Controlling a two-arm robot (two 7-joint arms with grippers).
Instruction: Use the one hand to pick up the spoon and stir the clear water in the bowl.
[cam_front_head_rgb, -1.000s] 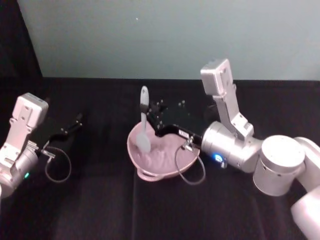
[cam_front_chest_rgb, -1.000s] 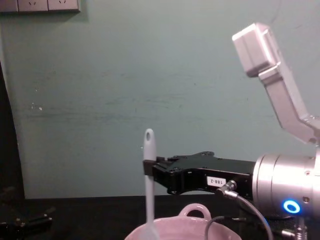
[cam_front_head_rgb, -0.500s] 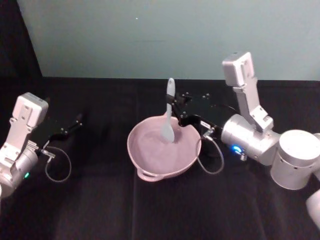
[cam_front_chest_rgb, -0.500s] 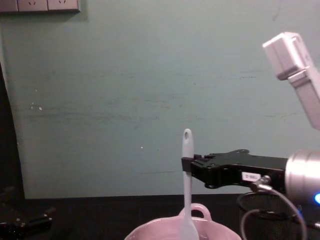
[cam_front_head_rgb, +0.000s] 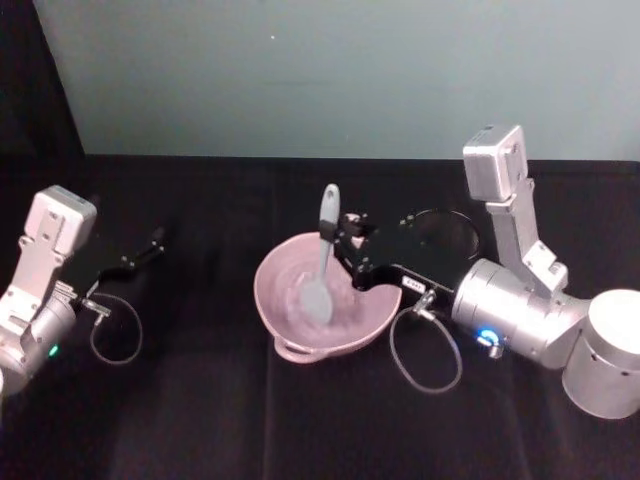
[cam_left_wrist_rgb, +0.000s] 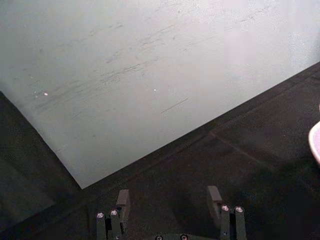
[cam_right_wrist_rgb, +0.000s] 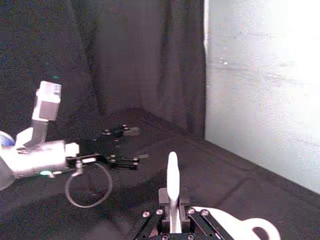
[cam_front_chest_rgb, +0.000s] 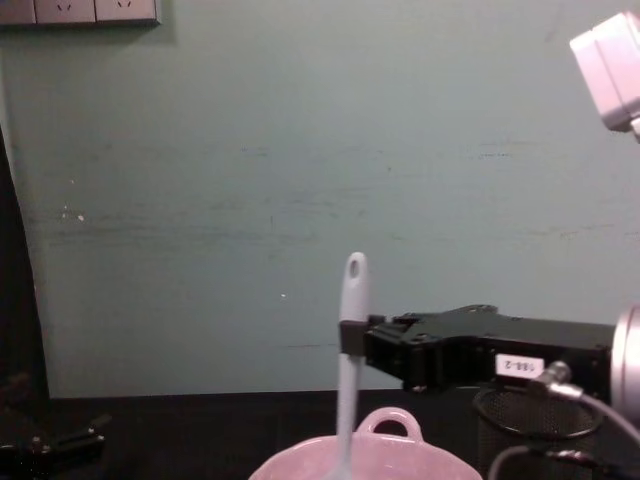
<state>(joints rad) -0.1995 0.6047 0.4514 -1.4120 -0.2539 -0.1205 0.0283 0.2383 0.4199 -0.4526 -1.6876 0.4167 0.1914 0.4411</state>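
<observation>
While the long slim white plastic spoon (cam_front_head_rgb: 322, 262) stands nearly upright at the centre of the head view, its oval blade sits low inside the pale pink round ceramic bowl (cam_front_head_rgb: 260, 296), near the bowl's middle. The clear water (cam_front_head_rgb: 295, 300) shows only as faint glints on the bowl's floor, and I cannot tell how deep the blade sits in it.

The black two-finger right gripper (cam_front_head_rgb: 338, 240) comes in from the right of the frame and is clamped narrowly on the upper handle. In the chest view the grip (cam_front_chest_rgb: 352, 336) lies a little below the oval hole at the handle's tip.

The spoon looks light and stiff, and its smooth plastic is likely slippery. A hold this high gives reach but lets the blade swing, so a firm pinch across the flat of the handle seems right. The bowl is probably heavy enough to stay put, though it is breakable, and a hard push on its wall could shift it on the black tablecloth (cam_front_head_rgb: 300, 420).

A black mesh cup (cam_front_chest_rgb: 530, 420) stands behind the gripper, at the lower right of the chest view.

The left gripper (cam_front_head_rgb: 140, 255) rests at the left edge of the head view, well apart from the bowl, its fingers (cam_left_wrist_rgb: 122, 199) spread and holding nothing.
</observation>
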